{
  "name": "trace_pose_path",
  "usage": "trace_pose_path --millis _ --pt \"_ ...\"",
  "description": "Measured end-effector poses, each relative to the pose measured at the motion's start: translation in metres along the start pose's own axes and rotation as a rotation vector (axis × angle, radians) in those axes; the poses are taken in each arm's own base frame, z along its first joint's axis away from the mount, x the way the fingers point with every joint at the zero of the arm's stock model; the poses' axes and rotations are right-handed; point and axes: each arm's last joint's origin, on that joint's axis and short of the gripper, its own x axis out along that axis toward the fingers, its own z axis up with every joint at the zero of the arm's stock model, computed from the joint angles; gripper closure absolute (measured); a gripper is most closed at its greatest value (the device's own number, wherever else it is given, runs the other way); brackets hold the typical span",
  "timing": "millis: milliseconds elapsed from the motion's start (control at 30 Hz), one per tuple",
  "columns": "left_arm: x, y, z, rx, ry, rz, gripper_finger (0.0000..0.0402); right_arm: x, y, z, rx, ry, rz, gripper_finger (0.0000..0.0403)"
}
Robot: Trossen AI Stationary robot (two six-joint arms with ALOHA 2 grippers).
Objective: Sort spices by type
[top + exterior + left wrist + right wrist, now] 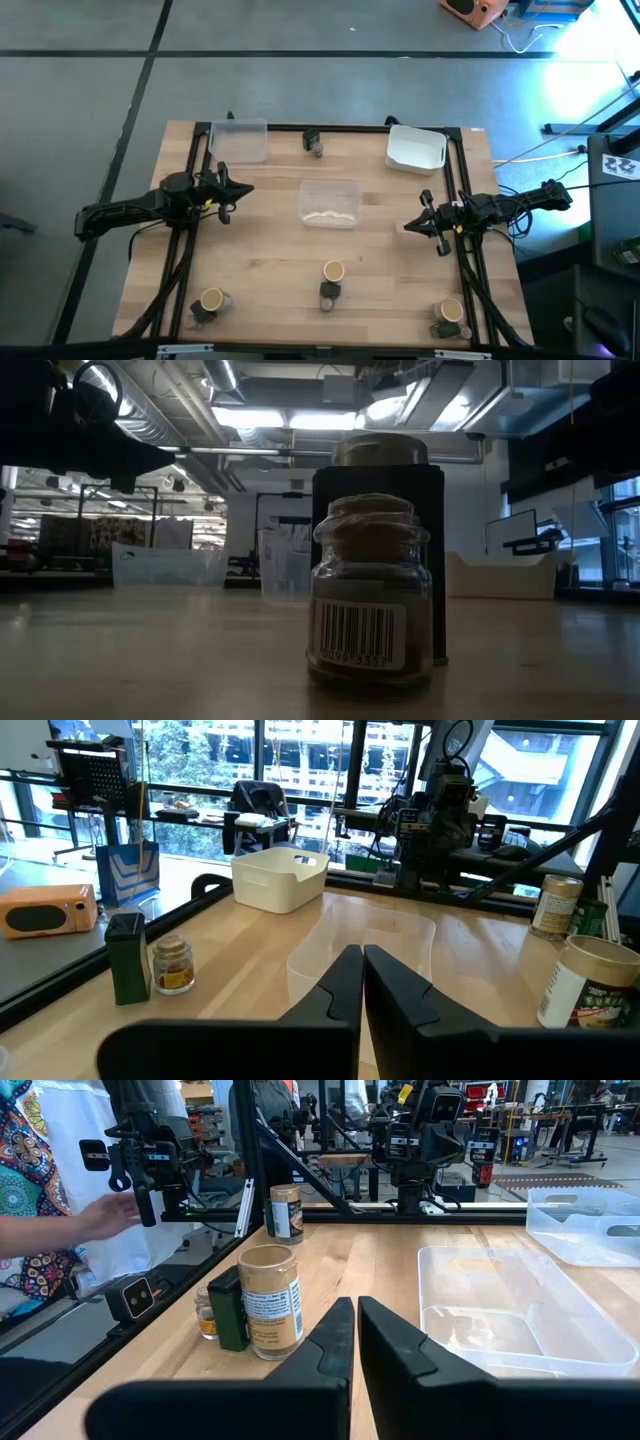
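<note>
Left gripper (246,188) being held with fingers closed on nothing over the surface (260,260), right gripper (409,226) likewise, spices (331,281) being left in small clusters along the near edge and one at the far edge.

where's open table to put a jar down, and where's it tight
Bare wood lies between the middle clear tub and the front middle spice cluster, and in the front gaps between that cluster and the corner clusters. Crowded: the back edge, with a clear tub, two small jars and the white tub. Both shut grippers flank the middle.
</note>
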Motion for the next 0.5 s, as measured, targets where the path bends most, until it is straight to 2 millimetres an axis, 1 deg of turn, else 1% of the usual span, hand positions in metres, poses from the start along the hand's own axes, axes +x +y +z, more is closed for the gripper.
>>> trace_pose_path --millis 133,333,500 --pt "0.000 0.000 0.000 0.000 0.000 0.000 0.0398 0.000 -0.001 0.001 -0.054 -0.007 -0.050 0.0382" --pt "0.000 0.000 0.000 0.005 0.000 0.000 0.0398 0.000 -0.001 0.001 -0.047 -0.015 -0.047 0.0382" --pt "0.000 0.000 0.000 -0.030 -0.006 0.000 0.0398 -0.001 -0.001 0.013 0.029 -0.138 -0.043 0.0382"
